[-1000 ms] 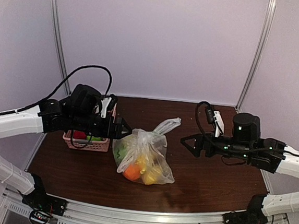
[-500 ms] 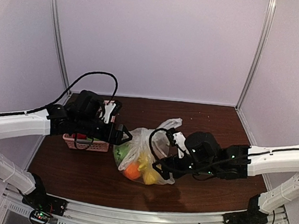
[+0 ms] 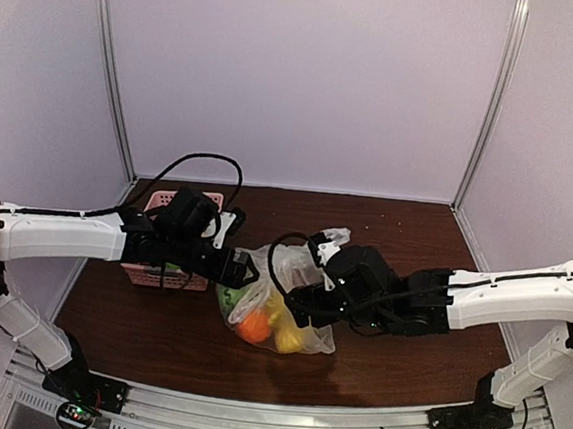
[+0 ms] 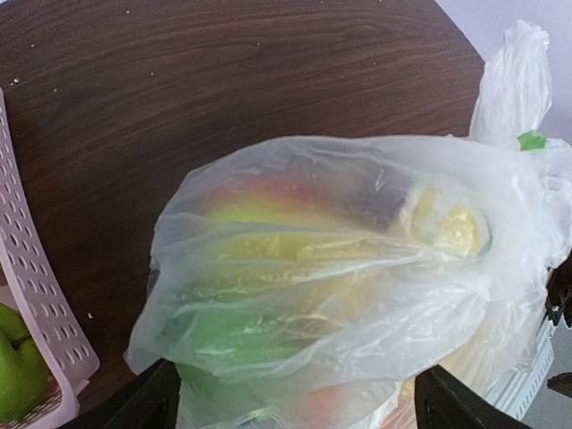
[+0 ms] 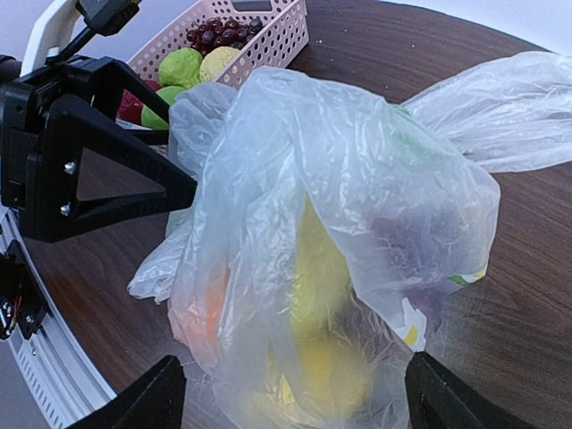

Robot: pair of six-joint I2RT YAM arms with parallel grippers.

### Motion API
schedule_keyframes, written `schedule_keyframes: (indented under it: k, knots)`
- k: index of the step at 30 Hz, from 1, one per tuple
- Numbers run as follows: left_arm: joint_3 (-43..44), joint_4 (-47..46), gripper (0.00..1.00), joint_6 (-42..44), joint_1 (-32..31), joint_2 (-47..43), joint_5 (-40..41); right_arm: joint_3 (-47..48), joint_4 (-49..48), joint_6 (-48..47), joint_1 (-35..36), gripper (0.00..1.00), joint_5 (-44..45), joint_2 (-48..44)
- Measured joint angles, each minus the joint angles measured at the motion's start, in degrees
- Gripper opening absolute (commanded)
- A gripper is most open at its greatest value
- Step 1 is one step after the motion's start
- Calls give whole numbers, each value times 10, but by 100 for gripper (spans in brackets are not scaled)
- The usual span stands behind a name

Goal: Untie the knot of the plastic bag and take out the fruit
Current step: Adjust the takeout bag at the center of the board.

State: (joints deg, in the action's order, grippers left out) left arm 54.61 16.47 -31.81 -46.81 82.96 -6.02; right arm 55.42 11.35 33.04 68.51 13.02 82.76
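**A:** Top view. The clear, crinkly thin-film plastic bag (image 3: 277, 302) lies mid-desk on the dark wood desk (image 3: 405, 235), just right of the pink slotted plastic basket (image 3: 165, 278). The fruit is inside the bag: a round orange piece (image 3: 253, 328) with a yellow piece (image 3: 286, 337) beside it. The left arm (image 3: 64, 237) reaches in from the left and the right arm (image 3: 505, 294) from the right. Both sets of jaws are at the bag.

**B:** Which step?

**A:** My read is the approach for the untie. No fruit is out yet. The bag's handle loops (image 3: 331, 238) stick up at its far right. I can't pick out the knot itself.

**B:** Left wrist view?

**A:** The left jaws are spread wide and the bag fills the gap between them. Nothing is clamped. I can't tell whether they touch the film. A light green fruit (image 4: 13, 366) sits in the basket at the left.

**B:** Right wrist view?

**A:** The right jaws are also wide apart, with the bag between them and nothing gripped. The left jaws' black frame is at the bag's left side, touching the film or just beside it. Dark purple grapes (image 5: 223, 31) are in the basket beyond.

**B:** Next move?

**A:** Judgement: one set of jaws should pin the bag body. The other should close finely on the loops near the twist, not on the fruit bulge. The film looks thin and slippery, so a coarse grab would likely slide off.
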Motion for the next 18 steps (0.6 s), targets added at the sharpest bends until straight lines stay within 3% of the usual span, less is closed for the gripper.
schedule_keyframes:
  k: [3,8,10,13,15,17,18]
  knots:
    - [2,-1,86,4,0,12,8,9,0,3,0,89,6,21]
    - [5,-7,61,16,0,22,18,17,1,3,0,84,7,49]
    - [5,-12,47,21,0,25,21,20,2,3,0,70,7,58]
    - [5,-20,21,33,0,29,22,25,2,5,-2,37,7,69]
    - [5,-23,8,35,0,30,22,25,-1,6,-4,19,4,70]
    - [5,-29,0,42,0,30,22,24,-10,15,-9,1,-2,69]
    - [5,-32,0,45,0,30,22,24,-14,12,-13,0,-4,69]
